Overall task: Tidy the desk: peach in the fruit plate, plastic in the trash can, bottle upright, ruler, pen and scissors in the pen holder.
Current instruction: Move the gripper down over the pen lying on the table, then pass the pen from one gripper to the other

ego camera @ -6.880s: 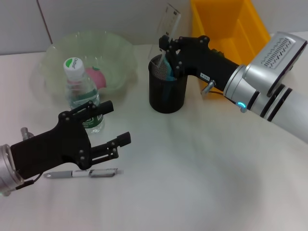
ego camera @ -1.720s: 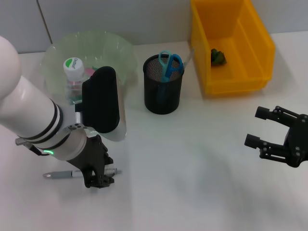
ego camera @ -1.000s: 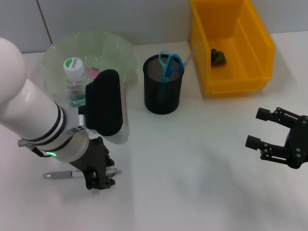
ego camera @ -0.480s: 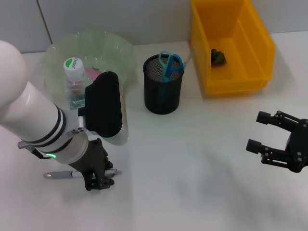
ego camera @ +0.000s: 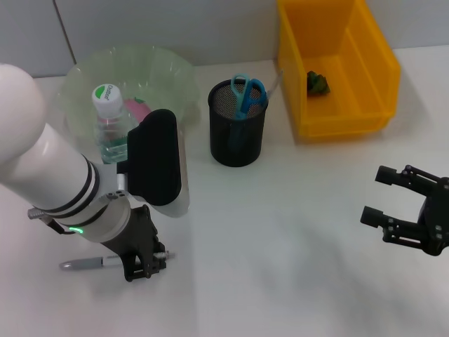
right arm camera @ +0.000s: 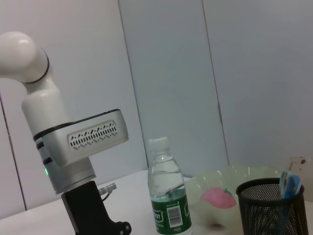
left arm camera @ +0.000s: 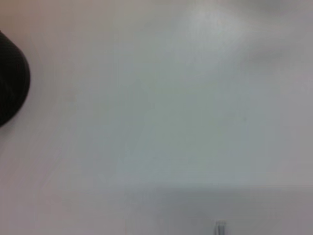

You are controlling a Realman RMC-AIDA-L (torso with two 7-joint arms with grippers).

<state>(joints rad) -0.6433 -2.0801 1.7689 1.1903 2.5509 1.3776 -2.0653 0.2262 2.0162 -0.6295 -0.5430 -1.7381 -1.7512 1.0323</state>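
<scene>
My left gripper [ego camera: 143,268] points down at the near left of the table and is shut on the silver pen [ego camera: 88,264], which sticks out to its left. My right gripper [ego camera: 405,216] is open and empty over the near right of the table. The black mesh pen holder [ego camera: 238,133] holds the blue scissors [ego camera: 247,93] and a clear ruler [ego camera: 276,80]. The water bottle [ego camera: 112,130] stands upright next to the pale green fruit plate [ego camera: 165,70], and the pink peach [ego camera: 139,111] lies in that plate. Bottle [right arm camera: 169,196], peach [right arm camera: 218,198] and holder [right arm camera: 270,208] also show in the right wrist view.
The yellow trash bin [ego camera: 351,116] stands at the back right with a green scrap of plastic [ego camera: 318,83] inside. My left arm's white forearm [ego camera: 49,175] reaches over the table in front of the plate. The left wrist view shows bare white table [left arm camera: 171,107].
My left gripper has come down and closed on the pen. The pen has now shifted a little toward the near edge with the gripper. The right gripper moved far out to the right, away from the pen holder.
</scene>
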